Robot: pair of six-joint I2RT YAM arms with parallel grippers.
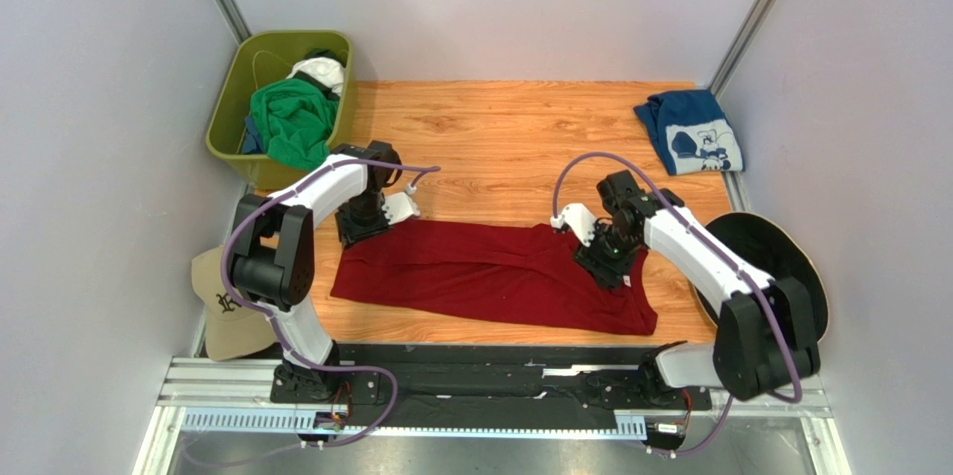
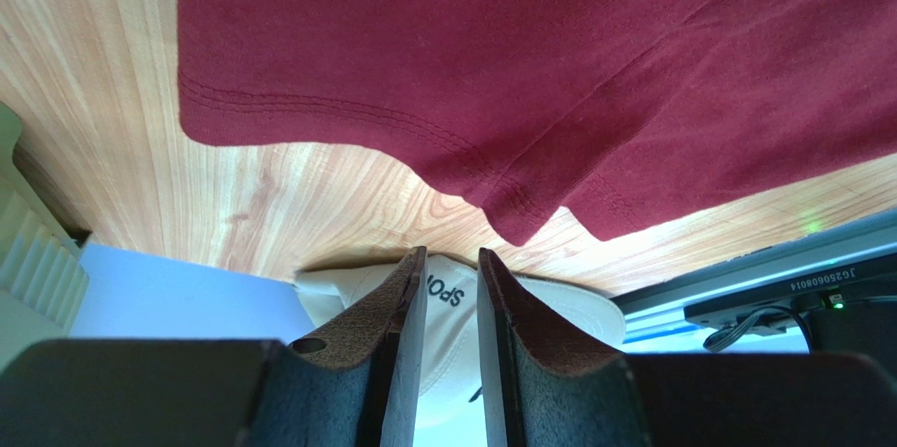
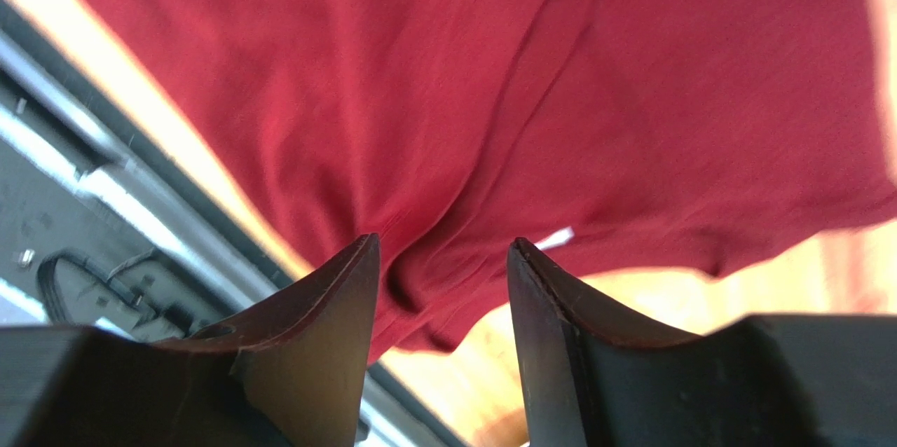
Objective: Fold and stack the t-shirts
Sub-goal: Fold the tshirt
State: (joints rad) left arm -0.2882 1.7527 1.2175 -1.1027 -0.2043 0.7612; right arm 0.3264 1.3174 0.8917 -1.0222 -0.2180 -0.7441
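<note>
The large dark red t-shirt lies folded into a long band across the front of the wooden table. My left gripper hovers at its left end; in the left wrist view its jaws are a narrow gap apart and empty, short of the shirt's hem. My right gripper is over the shirt's right part, open and empty above wrinkled red cloth. The navy-blue printed t-shirt lies folded at the back right. The bright green t-shirt is in the bin.
An olive-green bin stands at the back left with more clothes. A tan baseball cap lies off the table's left edge and also shows in the left wrist view. A round black bin stands at the right edge.
</note>
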